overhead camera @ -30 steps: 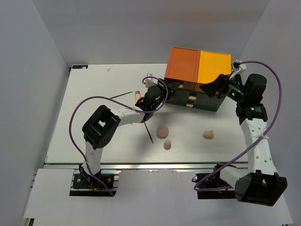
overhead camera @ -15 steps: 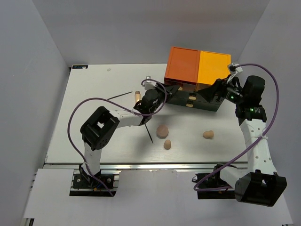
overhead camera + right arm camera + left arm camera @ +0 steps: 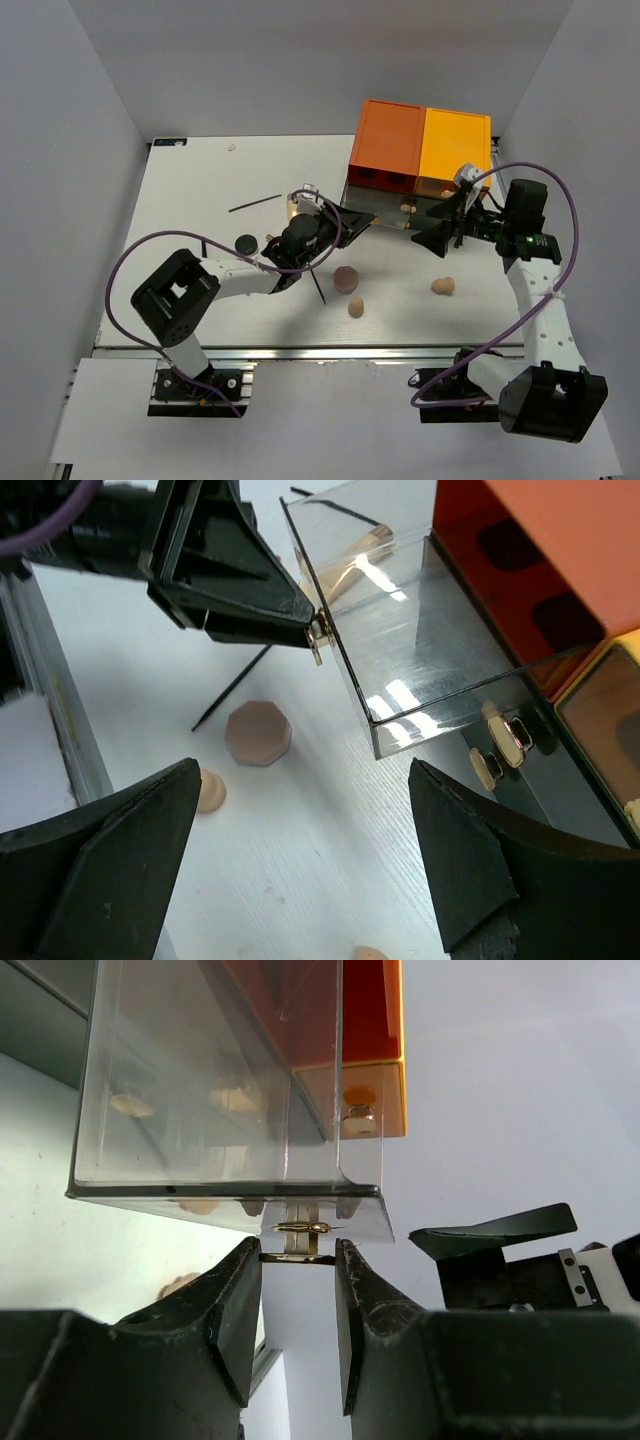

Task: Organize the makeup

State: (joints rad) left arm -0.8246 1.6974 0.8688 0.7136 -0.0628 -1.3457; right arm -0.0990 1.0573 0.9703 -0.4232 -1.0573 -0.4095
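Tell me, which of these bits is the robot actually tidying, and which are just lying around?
Being tidied: three pinkish-tan sponges, round black compact, two thin black pencils.
Not makeup: orange drawer box; its clear drawer, whose handle the left gripper grips.

Seen from above, the left gripper [image 3: 368, 218] covers the handle [image 3: 300, 1230] of the drawer [image 3: 400, 205]. Through the drawer's clear wall, the tan shapes [image 3: 235, 1098] are too blurred to name. At 6 o'clock in the right wrist view, a sponge [image 3: 370, 952] is cut off.
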